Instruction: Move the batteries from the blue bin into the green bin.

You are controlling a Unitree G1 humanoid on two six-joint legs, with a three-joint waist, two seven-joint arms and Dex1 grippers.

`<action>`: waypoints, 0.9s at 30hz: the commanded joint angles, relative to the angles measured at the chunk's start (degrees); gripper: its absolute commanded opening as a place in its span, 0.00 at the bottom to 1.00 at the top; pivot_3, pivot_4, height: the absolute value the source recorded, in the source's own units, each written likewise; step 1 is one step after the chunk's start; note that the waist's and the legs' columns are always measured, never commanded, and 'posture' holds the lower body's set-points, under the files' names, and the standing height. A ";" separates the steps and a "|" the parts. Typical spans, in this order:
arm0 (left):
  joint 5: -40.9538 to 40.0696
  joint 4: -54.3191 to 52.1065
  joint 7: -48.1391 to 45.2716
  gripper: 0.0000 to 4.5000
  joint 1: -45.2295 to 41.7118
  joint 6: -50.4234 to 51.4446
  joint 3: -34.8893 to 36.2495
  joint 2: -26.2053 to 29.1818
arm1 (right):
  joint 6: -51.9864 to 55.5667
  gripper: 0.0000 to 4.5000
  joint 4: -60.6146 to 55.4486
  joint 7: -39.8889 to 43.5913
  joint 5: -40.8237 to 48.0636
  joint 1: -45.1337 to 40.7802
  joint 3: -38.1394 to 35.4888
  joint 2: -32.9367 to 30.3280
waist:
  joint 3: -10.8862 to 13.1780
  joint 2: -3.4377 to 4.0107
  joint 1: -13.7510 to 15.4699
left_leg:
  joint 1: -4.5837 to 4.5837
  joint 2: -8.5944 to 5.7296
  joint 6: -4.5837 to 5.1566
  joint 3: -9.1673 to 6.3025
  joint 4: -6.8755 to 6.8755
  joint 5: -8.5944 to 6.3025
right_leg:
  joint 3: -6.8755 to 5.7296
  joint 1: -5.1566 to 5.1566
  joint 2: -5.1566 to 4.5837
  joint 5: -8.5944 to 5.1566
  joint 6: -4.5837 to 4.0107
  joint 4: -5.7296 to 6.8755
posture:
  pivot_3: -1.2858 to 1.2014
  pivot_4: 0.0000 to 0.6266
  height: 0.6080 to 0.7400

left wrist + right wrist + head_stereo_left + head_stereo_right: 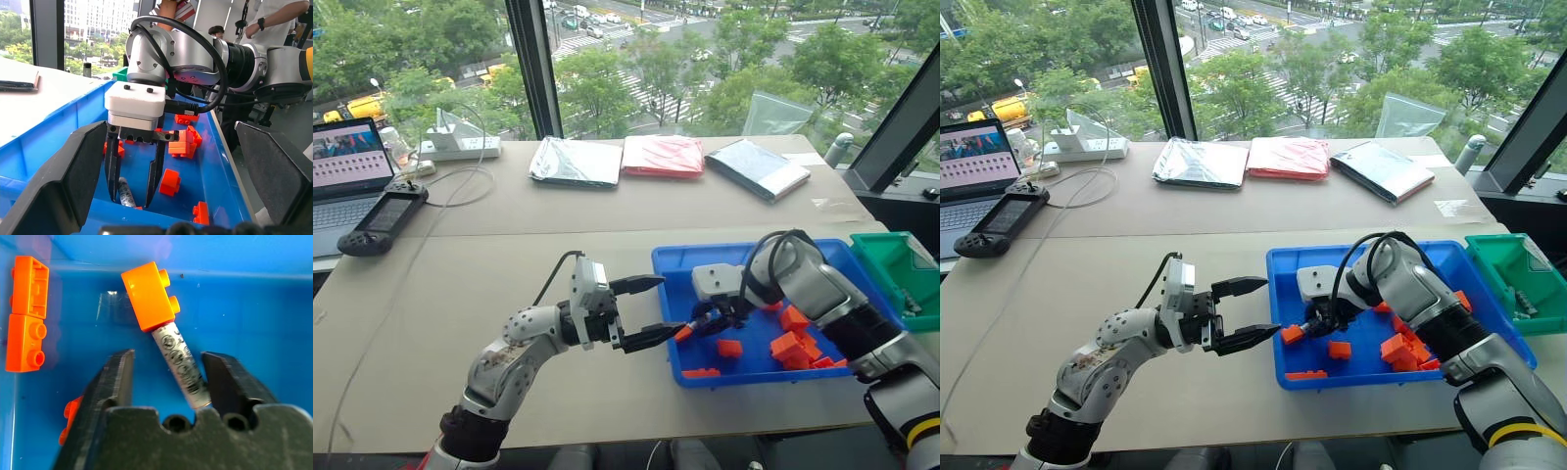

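The blue bin (671, 264) sits on the table at the right, and the green bin (886, 259) stands past its right end. My right gripper (707, 323) reaches down into the blue bin's left part. It is closing, with its fingers (120, 377) astride one of the batteries (183, 369), which leans against one finger. The far end of that battery (125, 191) is tucked under an orange brick (149, 296). Pointing right, my left gripper (668, 305) hovers open and empty at the blue bin's left rim.
Several orange bricks (793, 343) lie in the blue bin, mostly towards its right. A laptop (347, 176), a handheld console (382, 220) and a power strip (460, 147) occupy the far left. Three flat pouches (663, 157) lie at the back. People (279, 19) stand beyond the table.
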 commanded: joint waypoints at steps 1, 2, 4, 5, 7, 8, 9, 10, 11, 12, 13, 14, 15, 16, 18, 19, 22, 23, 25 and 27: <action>-0.18 -1.38 -0.06 1.00 0.01 -1.43 0.19 -0.32 | 0.28 0.05 -2.00 -0.03 -0.67 1.34 -1.73 -0.62 | 0.00 0.00 0.00 | 0.00 0.00 0.00 0.00 0.00 0.00 | 0.00 0.00 0.00 0.00 0.00 0.00 | 0.52 0.24 1.00; -0.19 -1.39 -0.06 1.00 -0.04 -1.41 0.18 -0.33 | 0.41 0.05 -2.33 -0.21 -0.80 1.66 -2.11 -0.68 | 0.00 0.00 -0.01 | 0.00 0.00 0.00 0.00 0.00 0.00 | 0.00 0.00 0.00 0.00 0.00 0.00 | 0.52 0.24 1.00; -0.19 -1.26 -0.12 1.00 -0.31 -1.39 0.21 -0.34 | 0.52 0.05 -3.49 -1.28 -0.87 2.77 -3.49 -1.22 | 0.00 0.00 -0.01 | 0.00 0.01 0.00 0.00 0.00 0.00 | 0.00 0.00 0.00 0.00 0.00 0.00 | 0.52 0.24 1.00; -0.20 -1.17 -0.15 1.00 -0.49 -1.36 0.24 -0.35 | 0.82 0.05 -4.13 -2.20 -0.73 3.33 -4.48 -1.50 | 0.00 0.00 0.05 | 0.00 0.00 0.00 0.00 0.00 0.00 | 0.00 0.00 0.00 0.00 0.00 0.00 | 0.52 0.24 1.00; -0.21 -1.10 -0.15 1.00 -0.69 -1.33 0.27 -0.37 | 3.42 0.05 -6.19 -6.32 -0.12 4.39 -8.68 -1.86 | 0.00 0.00 0.08 | 0.00 0.00 0.00 -0.01 0.00 0.00 | -0.01 0.00 0.00 0.00 0.00 0.01 | 0.52 0.24 1.00; -0.21 -1.18 -0.09 1.00 -0.71 -1.31 0.31 -0.37 | 6.39 0.05 -8.26 -9.45 1.04 5.09 -12.85 -2.13 | 0.00 0.00 0.11 | 0.00 0.00 0.00 0.00 0.00 0.00 | 0.00 0.00 -0.03 0.00 0.00 0.01 | 0.52 0.24 1.00; -0.24 -1.32 -0.03 1.00 -0.69 -1.28 0.35 -0.35 | 9.49 0.05 -10.41 -12.32 2.24 5.82 -17.18 -2.55 | 0.00 0.00 0.14 | -0.01 0.01 0.00 -0.01 0.01 0.00 | 0.00 0.00 -0.03 0.00 0.00 0.01 | 0.52 0.24 1.00; -0.29 -1.45 0.05 1.00 -0.65 -1.26 0.40 -0.33 | 12.40 0.05 -12.47 -14.98 3.24 6.59 -21.46 -2.97 | 0.00 0.00 0.18 | -0.03 0.01 0.00 -0.01 0.01 0.00 | 0.00 -0.04 -0.07 0.00 0.00 0.04 | 0.52 0.24 1.00; -0.35 -1.65 0.11 1.00 -0.55 -1.20 0.45 -0.29 | 14.53 0.05 -13.92 -17.32 3.76 7.25 -24.84 -3.27 | 0.00 0.00 0.20 | -0.10 -0.01 -0.01 0.00 0.01 0.01 | 0.02 -0.13 -0.09 0.00 0.01 0.09 | 0.52 0.24 1.00; -0.40 -1.79 0.17 1.00 -0.49 -1.13 0.48 -0.25 | 15.96 0.05 -14.71 -20.38 3.79 7.64 -28.09 -3.32 | 0.00 0.00 0.20 | -0.16 0.00 -0.02 -0.01 0.01 0.01 | 0.02 -0.18 -0.09 0.00 0.00 0.11 | 0.52 0.24 1.00; -0.51 -2.05 0.25 1.00 -0.35 -1.00 0.53 -0.18 | 17.45 0.05 -15.07 -24.17 3.37 7.64 -31.37 -3.08 | 0.00 0.00 0.22 | -0.19 0.00 -0.02 0.00 0.01 0.01 | 0.02 -0.23 -0.08 0.00 0.00 0.12 | 0.52 0.24 1.00; -0.62 -2.27 0.31 1.00 -0.23 -0.87 0.59 -0.11 | 19.63 0.05 -14.87 -28.43 2.77 7.10 -34.57 -2.64 | 0.00 0.00 0.22 | -0.22 0.00 -0.02 -0.01 0.01 0.01 | 0.02 -0.27 -0.08 0.00 0.00 0.14 | 0.52 0.24 1.00; -0.72 -2.43 0.36 1.00 -0.13 -0.76 0.65 -0.04 | 22.23 0.05 -14.30 -32.79 2.09 6.28 -37.65 -2.18 | 0.00 0.00 0.22 | -0.24 0.00 -0.02 0.00 0.01 0.01 | 0.02 -0.30 -0.08 0.00 0.00 0.15 | 0.52 0.24 1.00; -0.82 -2.61 0.41 1.00 -0.04 -0.66 0.70 0.03 | 24.50 0.05 -13.82 -36.69 1.11 5.76 -40.11 -2.11 | 0.00 0.00 0.20 | -0.25 -0.01 -0.02 0.00 0.01 0.01 | 0.02 -0.30 -0.07 0.00 0.00 0.15 | 0.52 0.24 1.00; -0.95 -2.80 0.55 1.00 -0.03 -0.47 0.70 0.10 | 29.02 0.05 -12.23 -45.36 -1.75 5.38 -44.57 -2.12 | 0.00 0.00 0.21 | -0.30 -0.01 -0.03 0.01 0.01 0.02 | 0.04 -0.35 -0.08 0.01 0.00 0.16 | 0.52 0.24 1.00; -1.01 -2.95 0.63 1.00 0.01 -0.37 0.70 0.16 | 31.13 0.05 -11.95 -48.46 -2.44 5.58 -46.39 -1.88 | 0.00 0.00 0.28 | -0.32 -0.03 -0.03 0.02 0.01 0.02 | 0.05 -0.38 -0.08 0.01 0.00 0.17 | 0.52 0.24 1.00; -1.17 -3.18 0.82 1.00 0.05 -0.19 0.67 0.26 | 41.03 0.05 -9.86 -61.72 -5.16 5.90 -56.51 1.51 | -0.01 0.00 0.42 | -0.43 -0.09 -0.04 0.06 0.02 0.03 | 0.07 -0.53 -0.09 0.01 -0.01 0.26 | 0.52 0.24 1.00; -1.22 -3.17 0.85 1.00 0.00 -0.14 0.66 0.27 | 41.62 0.05 -10.06 -63.35 -5.59 7.50 -57.79 1.64 | -0.01 -0.01 0.46 | -0.51 -0.10 -0.04 0.08 0.03 0.03 | 0.11 -0.64 -0.10 0.01 -0.01 0.37 | 0.52 0.24 1.00; -1.24 -3.06 0.84 1.00 -0.07 -0.10 0.62 0.31 | 42.24 0.05 -11.56 -66.69 -6.64 10.48 -60.29 2.23 | -0.01 0.00 0.63 | -0.67 -0.15 -0.06 0.11 0.04 0.06 | 0.16 -0.86 -0.12 0.01 -0.01 0.62 | 0.52 0.24 1.00; -1.22 -2.91 0.88 1.00 -0.15 -0.08 0.59 0.32 | 42.90 0.05 -12.09 -69.69 -6.86 11.88 -62.39 2.74 | -0.03 0.04 0.55 | -0.67 -0.14 -0.05 0.14 0.04 0.05 | 0.16 -0.87 -0.10 0.01 -0.01 0.65 | 0.52 0.24 1.00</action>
